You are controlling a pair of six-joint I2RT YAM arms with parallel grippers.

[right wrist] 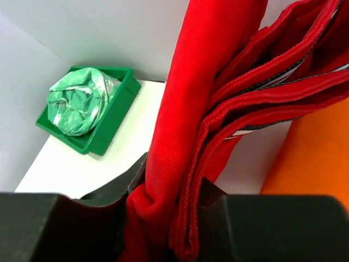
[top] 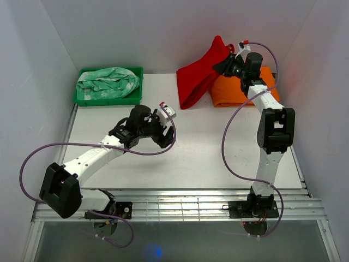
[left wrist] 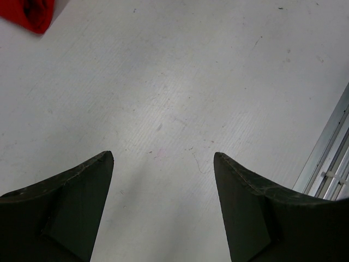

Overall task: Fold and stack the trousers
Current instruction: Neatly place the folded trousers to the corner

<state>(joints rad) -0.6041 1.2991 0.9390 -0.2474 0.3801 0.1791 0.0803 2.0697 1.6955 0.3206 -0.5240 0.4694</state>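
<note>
- The trousers point(top: 199, 76) point(right wrist: 196, 136) sat just left of the orange cloth point(top: 240, 90) point(right wrist: 311, 158). Their lower end lay on the counter point(top: 207, 153), and their upper end was raised off it.
- The right pincer point(top: 224, 64) point(right wrist: 163, 218) hung over the orange cloth's far left corner, pinching a bunch of the red folds.
- In the right wrist view the cloth buried the fingertips. How many layers were caught could not be told, and the frame cut the trousers off at the top.
- The trousers seemed to cover the orange cloth's left edge. The overhead view did not settle this.
- The left pincer point(top: 165, 139) point(left wrist: 163, 155) hovered well to the near left of the orange cloth. Its jaws were spread wide over bare counter and held nothing.
- Only a red corner of the trousers point(left wrist: 32, 13) showed at the top left of the left wrist view.
- The green tray point(top: 109, 101) point(right wrist: 112, 123) stood well left of the orange cloth, holding the mint patterned cloth point(top: 106, 82) point(right wrist: 79, 103).
- Open counter stretched on the near side of the orange cloth. The back wall point(top: 163, 33) rose close behind it.
</note>
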